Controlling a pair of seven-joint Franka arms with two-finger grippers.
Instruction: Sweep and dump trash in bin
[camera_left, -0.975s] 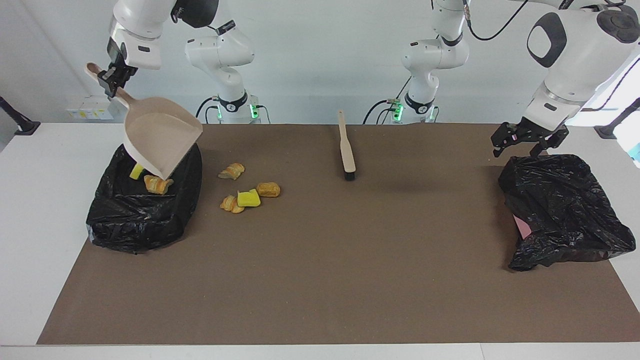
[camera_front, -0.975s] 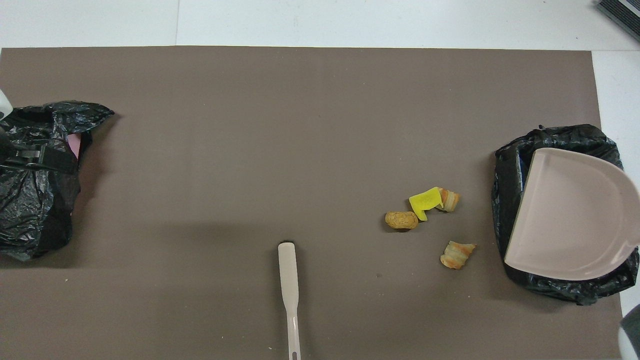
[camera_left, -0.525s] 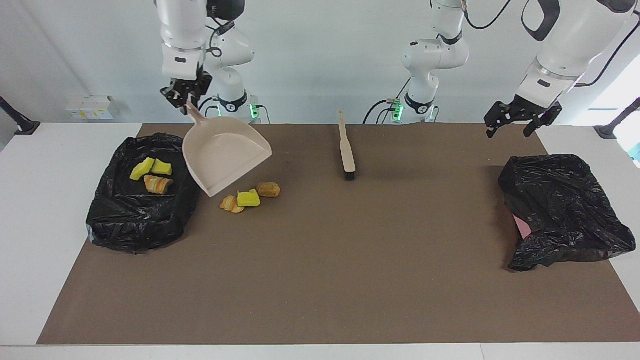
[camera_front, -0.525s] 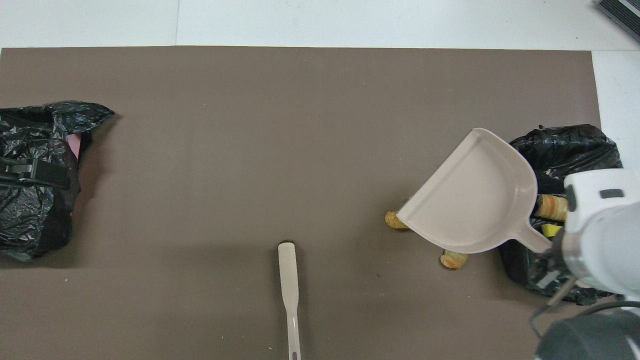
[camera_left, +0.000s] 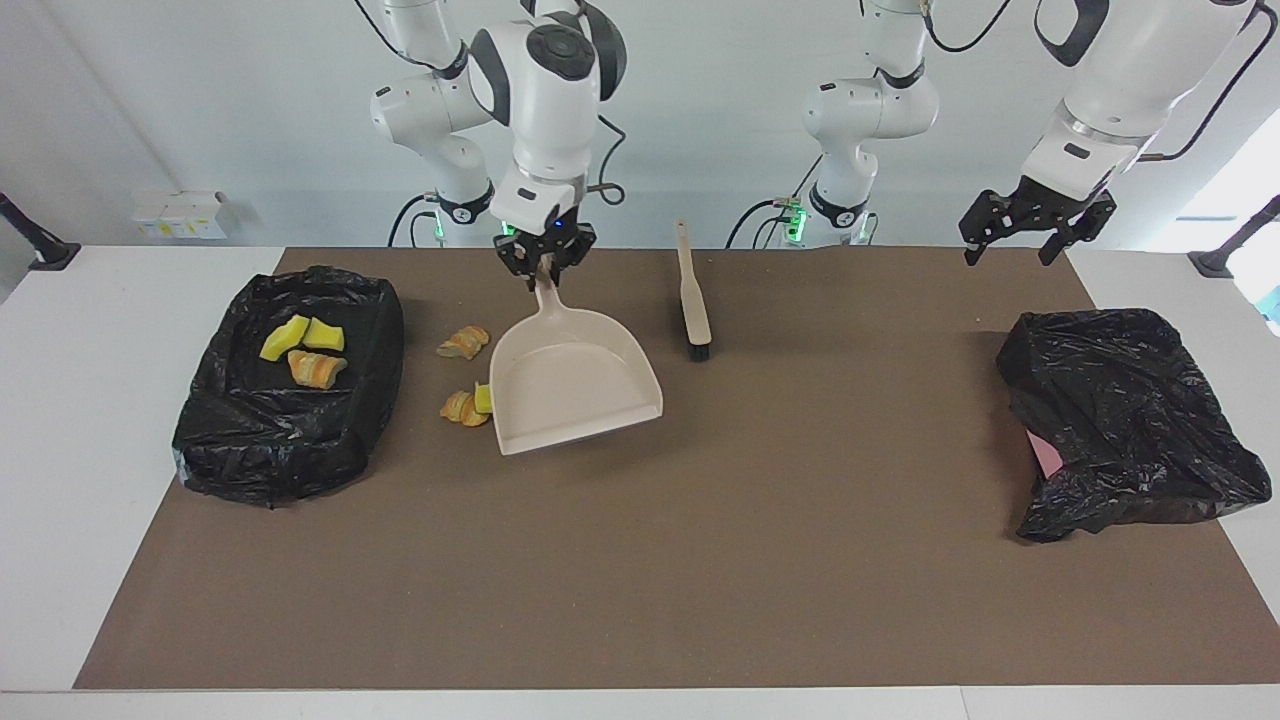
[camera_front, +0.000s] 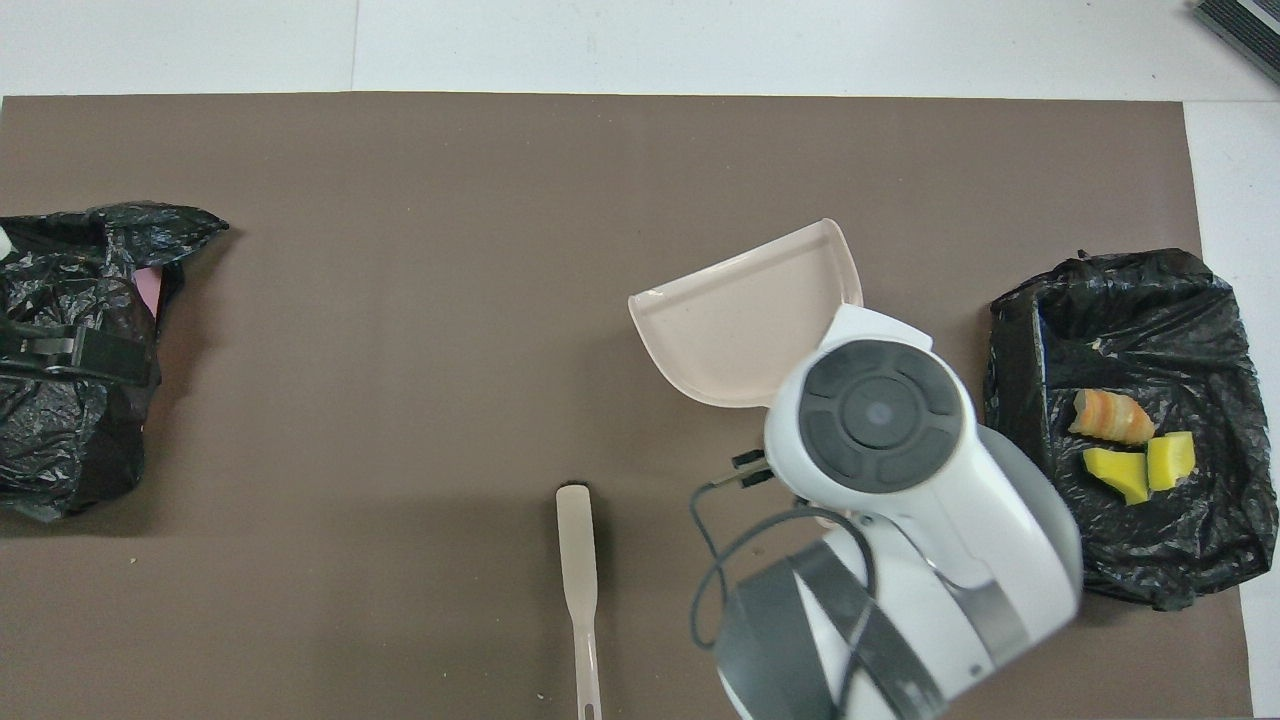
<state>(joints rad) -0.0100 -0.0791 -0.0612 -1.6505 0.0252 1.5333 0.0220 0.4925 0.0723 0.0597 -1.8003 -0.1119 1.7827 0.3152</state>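
Dustpan (camera_left: 575, 385) hangs from the right gripper (camera_left: 544, 262), clamped on its handle, over the counter (camera_left: 700, 560) beside loose trash (camera_left: 463, 343). Left gripper (camera_left: 1030, 222), fingers apart, hovers above the counter's edge. Overhead, the bin (camera_front: 1015, 330) holds three trash pieces (camera_front: 1110, 416); the brush (camera_front: 578, 560) lies near the robots.

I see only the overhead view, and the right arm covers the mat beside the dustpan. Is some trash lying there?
Observer: Yes. A bread-like chunk, a second chunk and a yellow sponge piece lie on the mat between the dustpan and the black-lined bin.
Operator: Does the right gripper hold the dustpan?
Observer: Yes, the right gripper is shut on its handle.
Operator: And the left gripper?
Observer: The left gripper waits open and empty, up over the left arm's end of the mat.
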